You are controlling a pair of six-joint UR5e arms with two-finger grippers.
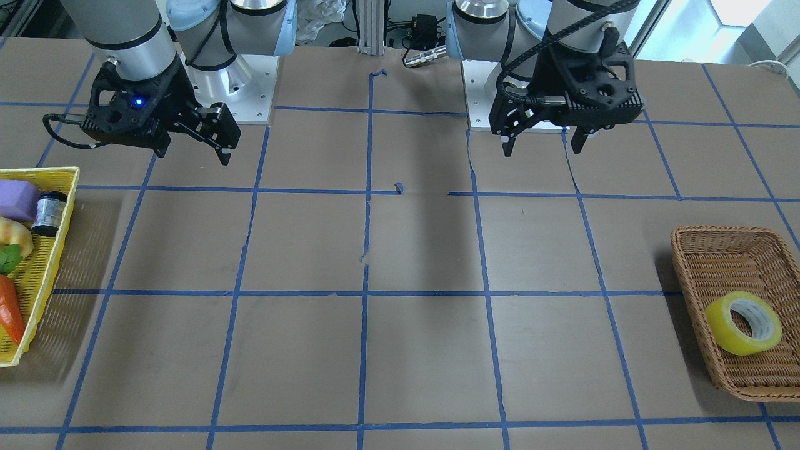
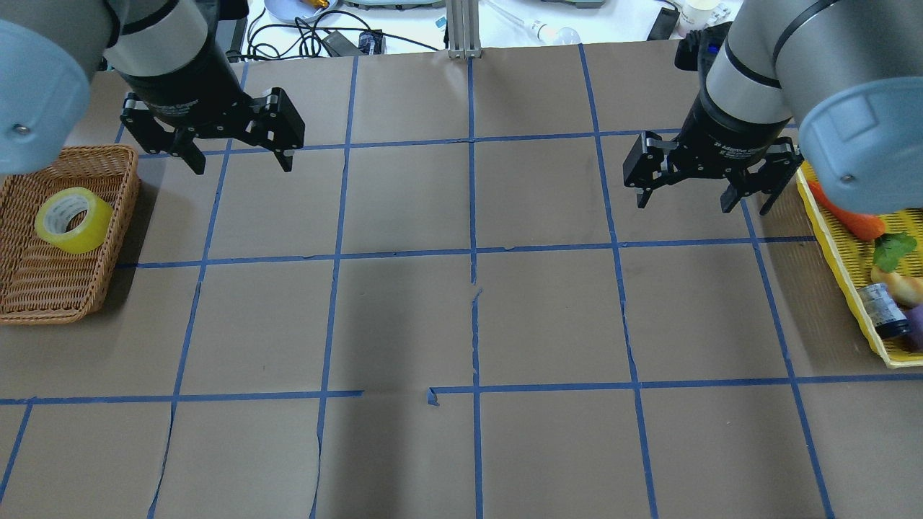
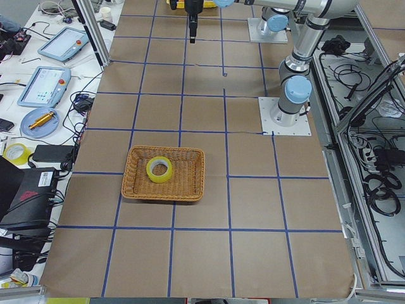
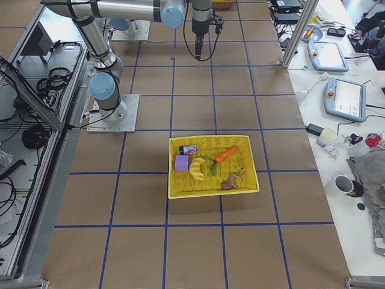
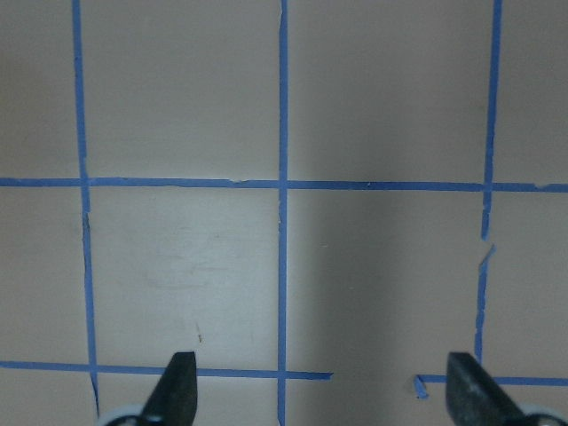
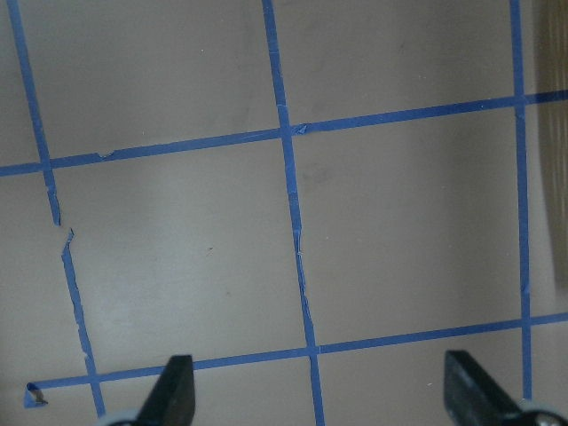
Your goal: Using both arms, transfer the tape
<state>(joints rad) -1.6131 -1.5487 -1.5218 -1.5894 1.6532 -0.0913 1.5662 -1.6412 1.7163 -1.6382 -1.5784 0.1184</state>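
Observation:
The yellow tape roll (image 1: 744,323) lies flat inside a brown wicker basket (image 1: 686,262) at the table's end on my left side. It also shows in the overhead view (image 2: 73,220) and the exterior left view (image 3: 159,169). My left gripper (image 2: 241,166) hangs open and empty above the table, beside the basket and apart from the tape; it also shows in the front view (image 1: 542,150). My right gripper (image 2: 703,203) hangs open and empty near the opposite end (image 1: 194,153). Both wrist views show only bare paper between open fingertips (image 5: 182,390) (image 6: 177,390).
A yellow plastic basket (image 2: 844,281) at my right end holds a carrot (image 2: 851,216), a small jar (image 2: 883,310), a purple block and a banana-like piece. Blue tape grid lines cross the brown paper. Cables and devices lie beyond the far edge.

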